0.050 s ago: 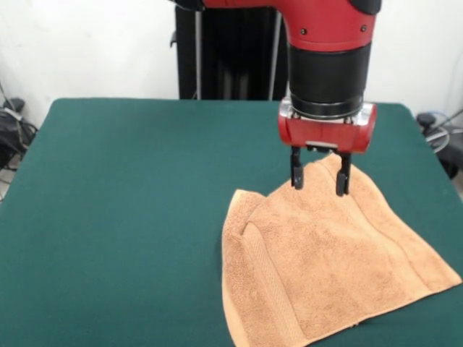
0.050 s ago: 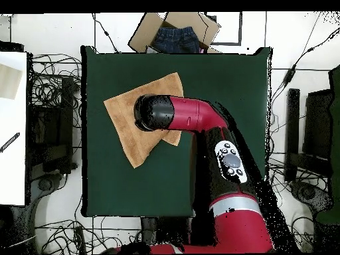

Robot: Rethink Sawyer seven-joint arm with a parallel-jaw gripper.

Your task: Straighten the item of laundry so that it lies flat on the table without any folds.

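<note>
1. Gripper [image 1: 320, 178]: I see the two black fingers [image 1: 296, 173] hanging apart, with tan cloth showing in the gap between them. The tips hang over the middle of the towel [image 1: 329, 267], clear of the cloth. Nothing is clamped.
2. Arm: the red and black wrist comes straight down over the towel in the front view. In the overhead view the arm [image 2: 192, 116] lies across the table and its black end covers the middle of the towel, so the gripper itself is hidden from above.
3. Towel: light orange-tan terry cloth, lying on the green table [image 1: 123, 210], toward the right and near side in the front view. It is not flat: the left edge is folded over on itself, with a woven border band running along the raised fold. The right-hand corner lies spread out. Its near edge is cut off by the bottom of the front picture.
4. Overhead view: the towel [image 2: 126, 113] lies turned at an angle in the upper left part of the table [image 2: 232, 86], well inside the edges.
5. Containers: a cardboard box [image 2: 143, 36] stands off the table beyond its top edge in the overhead view, open, with dark blue denim clothing [image 2: 174, 38] in it.
6. Surroundings: tangled cables [image 2: 50, 89] lie on the floor round the table. A white surface [image 2: 12, 133] at the left is cut off by the picture edge.
</note>
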